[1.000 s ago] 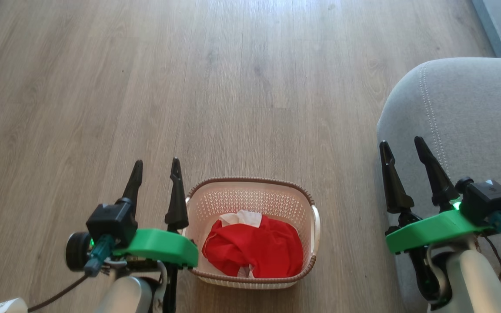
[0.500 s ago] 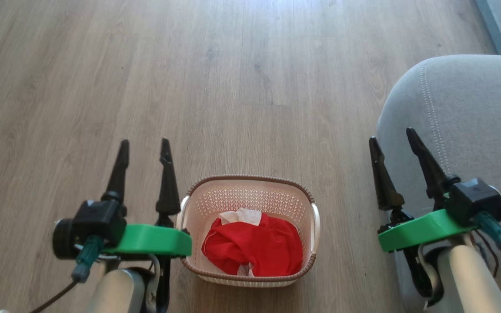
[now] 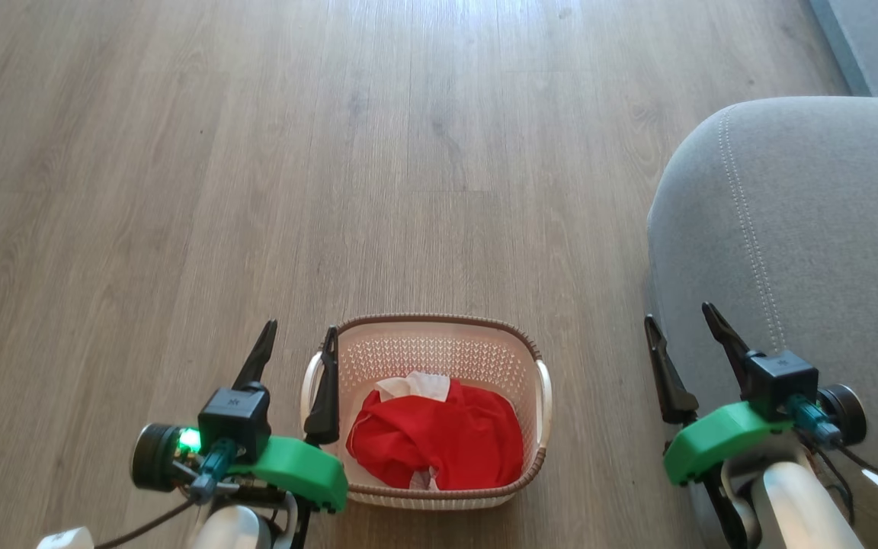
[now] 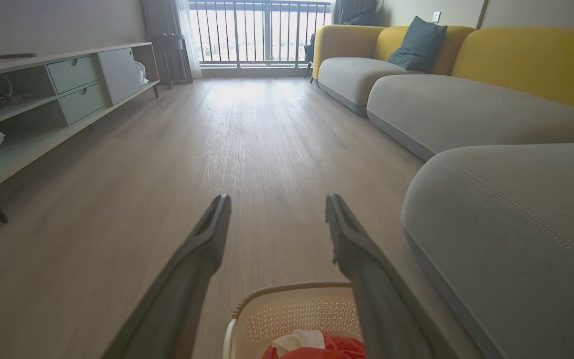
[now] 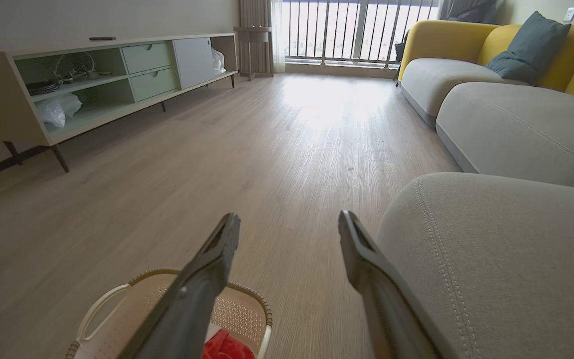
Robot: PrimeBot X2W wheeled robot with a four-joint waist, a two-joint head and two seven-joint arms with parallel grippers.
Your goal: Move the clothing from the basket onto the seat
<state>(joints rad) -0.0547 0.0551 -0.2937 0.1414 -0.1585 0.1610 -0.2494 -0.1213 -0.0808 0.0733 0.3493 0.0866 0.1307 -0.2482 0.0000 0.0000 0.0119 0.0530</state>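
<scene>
Looking across the head view from the left: the left jaws are at the lower left, spread apart and holding nothing. One of them overlaps the left handle of the basket in the picture, and I can't tell how high above it they are. The basket stands on the wood floor at bottom centre. The clothing is bunched up in the bottom of it, bright red with a bit of white poking out at the far edge of the heap. At the lower right the right jaws are apart too, empty, just beside the rounded edge of the seat, which runs up the right side of the frame.

My take on handling: that fabric looks light and floppy, so I'd expect it to drape and hang long when lifted, and a trailing bit could snag on the rim. I'd pinch a raised fold near the middle of the heap, not the flat edges against the wall. The basket looks light as well, so it might tip or come along if the cloth catches.
</scene>
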